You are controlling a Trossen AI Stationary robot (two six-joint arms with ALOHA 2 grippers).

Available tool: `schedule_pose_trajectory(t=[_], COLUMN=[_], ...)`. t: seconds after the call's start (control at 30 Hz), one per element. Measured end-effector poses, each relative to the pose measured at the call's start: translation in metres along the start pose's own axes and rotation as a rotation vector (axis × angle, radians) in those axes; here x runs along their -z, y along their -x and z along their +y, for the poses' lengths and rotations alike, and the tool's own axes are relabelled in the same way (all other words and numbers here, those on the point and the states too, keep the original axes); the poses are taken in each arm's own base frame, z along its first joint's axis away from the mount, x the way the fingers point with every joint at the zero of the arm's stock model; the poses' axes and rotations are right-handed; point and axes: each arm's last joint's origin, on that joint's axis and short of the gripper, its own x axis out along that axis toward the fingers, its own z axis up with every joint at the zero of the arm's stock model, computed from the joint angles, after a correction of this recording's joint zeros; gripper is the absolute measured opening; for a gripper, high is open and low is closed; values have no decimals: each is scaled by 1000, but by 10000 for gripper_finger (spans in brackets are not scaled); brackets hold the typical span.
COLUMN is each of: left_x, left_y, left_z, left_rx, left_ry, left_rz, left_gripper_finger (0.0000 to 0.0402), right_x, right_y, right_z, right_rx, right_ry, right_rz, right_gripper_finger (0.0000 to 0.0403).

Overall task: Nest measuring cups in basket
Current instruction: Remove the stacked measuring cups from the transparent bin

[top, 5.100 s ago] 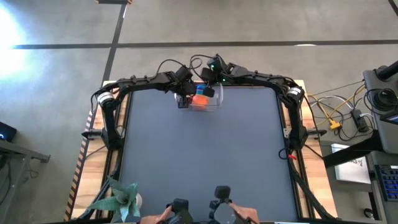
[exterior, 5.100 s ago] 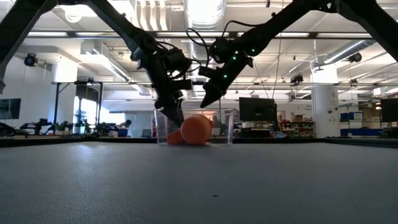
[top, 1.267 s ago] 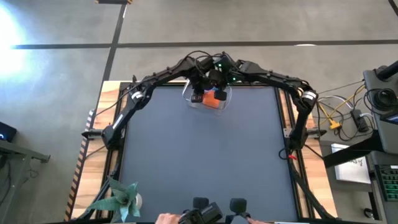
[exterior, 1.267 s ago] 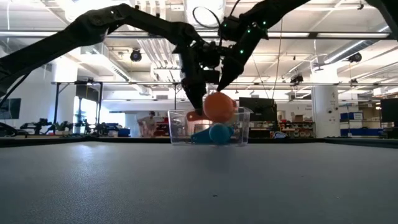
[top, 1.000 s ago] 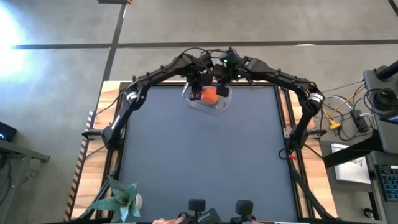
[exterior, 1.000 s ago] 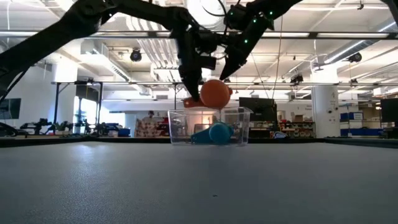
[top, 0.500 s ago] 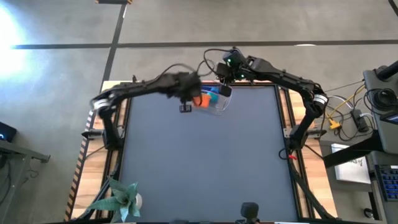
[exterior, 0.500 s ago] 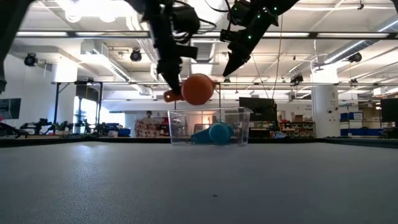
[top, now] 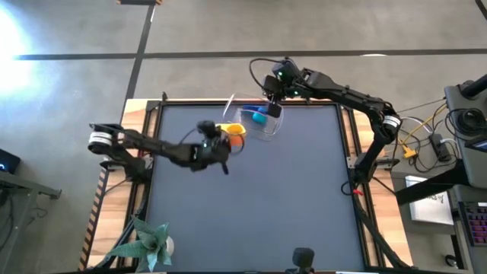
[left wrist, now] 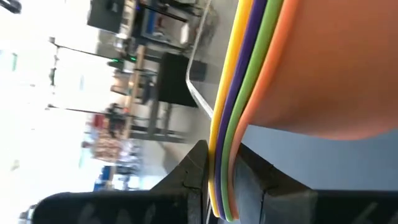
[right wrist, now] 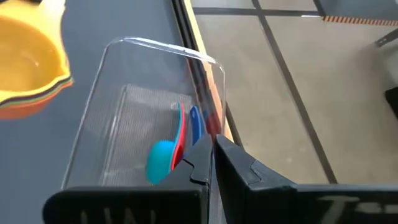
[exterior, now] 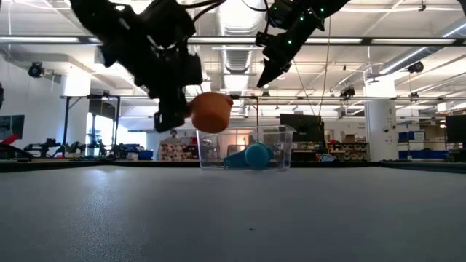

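- Left tool (top: pixel 221 149) pinches the nested orange, green, purple, yellow cups (top: pixel 235 135) by their handles, aloft beside the basket (top: pixel 268 129); they might slip apart.
- Right tool (right wrist: pixel 212 144) is pressed onto the basket's wall, with blue cups (right wrist: pixel 163 158) inside; pulling could tip it.

A dark grey table (top: pixel 243 205) with a wooden edge (top: pixel 114 205) stands on a concrete floor (top: pixel 319 30). Beyond its far edge lies an open hall with ceiling strip lights (exterior: pixel 408 58), a white pillar (exterior: pixel 378 131), monitors (exterior: pixel 300 127) and shelving.
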Motion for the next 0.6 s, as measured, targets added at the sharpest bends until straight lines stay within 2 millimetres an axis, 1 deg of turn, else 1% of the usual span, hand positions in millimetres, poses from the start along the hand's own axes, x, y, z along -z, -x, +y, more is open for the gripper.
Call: schedule_pose_trajectory(t=[0.17, 0.3, 0.4, 0.47, 0.6], left_x=[11, 13, 12, 11, 10], left_y=[11, 19, 22, 23, 23], left_z=[-39, -66, -81, -88, -98], left_rx=[-54, -35, -25, -24, -21], left_ry=[-103, -162, -208, -226, -278], left_rz=[16, -10, -20, -24, -17], left_gripper_finger=[26, 26, 29, 51, 109], right_x=[-1, -4, -5, -6, -7], right_y=[0, 0, -1, -1, -1], right_z=[3, 8, 12, 14, 17], right_rx=[-7, -18, -25, -29, -36], right_ry=[-8, -3, 0, 1, 3], right_rz=[-3, -6, -10, -11, -12], right_gripper_finger=[9, 9, 9, 9, 9])
